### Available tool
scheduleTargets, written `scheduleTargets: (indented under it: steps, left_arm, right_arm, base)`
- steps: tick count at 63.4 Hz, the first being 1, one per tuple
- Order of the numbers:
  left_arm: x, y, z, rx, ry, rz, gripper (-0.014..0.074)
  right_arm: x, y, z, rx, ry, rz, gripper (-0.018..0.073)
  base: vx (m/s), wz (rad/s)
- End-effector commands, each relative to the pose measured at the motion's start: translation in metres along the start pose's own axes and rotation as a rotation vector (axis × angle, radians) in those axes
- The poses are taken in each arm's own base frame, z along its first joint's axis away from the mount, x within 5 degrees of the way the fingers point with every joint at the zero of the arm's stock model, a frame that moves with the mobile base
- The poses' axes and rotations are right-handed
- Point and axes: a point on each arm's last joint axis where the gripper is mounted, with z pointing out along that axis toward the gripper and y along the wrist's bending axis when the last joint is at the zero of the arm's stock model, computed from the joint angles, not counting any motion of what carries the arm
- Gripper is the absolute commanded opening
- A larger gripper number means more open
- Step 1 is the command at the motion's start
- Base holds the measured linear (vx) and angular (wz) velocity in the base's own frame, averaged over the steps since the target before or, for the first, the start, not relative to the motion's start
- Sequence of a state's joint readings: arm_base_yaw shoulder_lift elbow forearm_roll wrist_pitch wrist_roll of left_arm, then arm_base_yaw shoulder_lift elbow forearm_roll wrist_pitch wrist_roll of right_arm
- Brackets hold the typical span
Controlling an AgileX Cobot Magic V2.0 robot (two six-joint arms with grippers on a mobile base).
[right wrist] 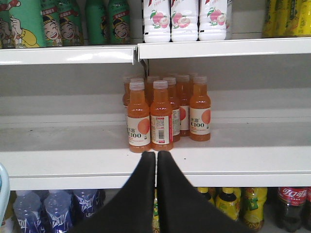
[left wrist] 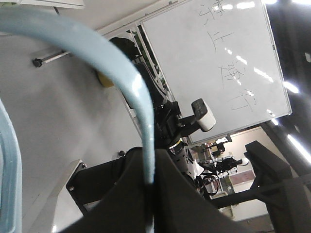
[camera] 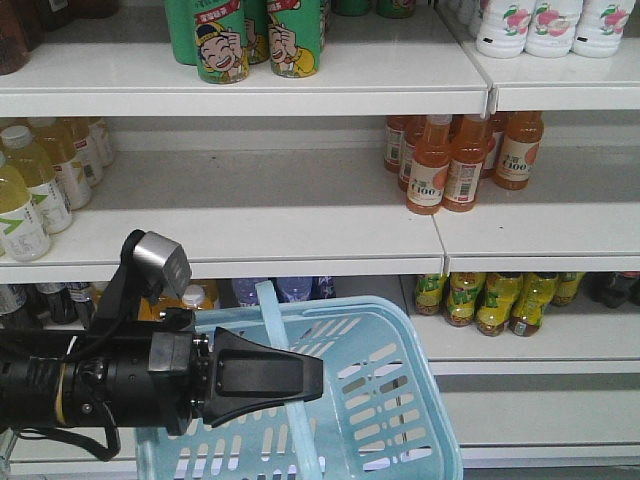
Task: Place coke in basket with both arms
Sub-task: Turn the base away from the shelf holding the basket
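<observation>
Coke, the dark bottle with a red label, shows in the right wrist view. Judging by its kind, it will be stiff but thin-walled, smooth and rather slippery, with some weight if full, so it is best taken across mid-body with modest squeeze. The basket [camera: 400,335] hangs below the left gripper [camera: 305,378], whose jaws pinch its hoop handle [left wrist: 121,73]. The right gripper [right wrist: 156,154] has its jaws pressed together on nothing. Orange juice bottles [right wrist: 162,116] stand just ahead of its tips, and the coke bottle [right wrist: 290,206] stands below and to their right.

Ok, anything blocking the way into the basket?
Only its own handle, arched across the basket mouth and clamped in the left gripper; the rest of the opening looks free. The coke is in view.
</observation>
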State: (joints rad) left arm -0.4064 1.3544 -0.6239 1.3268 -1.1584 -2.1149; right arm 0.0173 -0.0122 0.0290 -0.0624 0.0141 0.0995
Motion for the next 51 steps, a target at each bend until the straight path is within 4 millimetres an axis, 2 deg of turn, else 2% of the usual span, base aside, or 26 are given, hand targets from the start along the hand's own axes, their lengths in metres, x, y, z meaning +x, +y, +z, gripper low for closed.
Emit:
scheduleTargets:
  steps: [1, 29, 51]
  left_arm:
    - [0.0032, -0.0338, -0.0031, 0.25, 0.052, 0.027, -0.0007]
    - [0.0032, -0.0338, -0.0031, 0.25, 0.052, 0.027, -0.0007]
    - [0.0032, -0.0338, -0.0031, 0.25, 0.052, 0.027, -0.0007]
  right_arm:
    - [-0.0031, 0.0005, -0.001, -0.005, -0.078, -0.012, -0.0005]
    - [-0.003, 0.0005, -0.001, -0.005, -0.077, -0.012, -0.0005]
    - [-0.003, 0.0005, -0.001, -0.005, -0.077, -0.012, -0.0005]
  base:
    - [0.0, 0.0]
    - [0.0, -0.03]
    - [-0.03, -0.22]
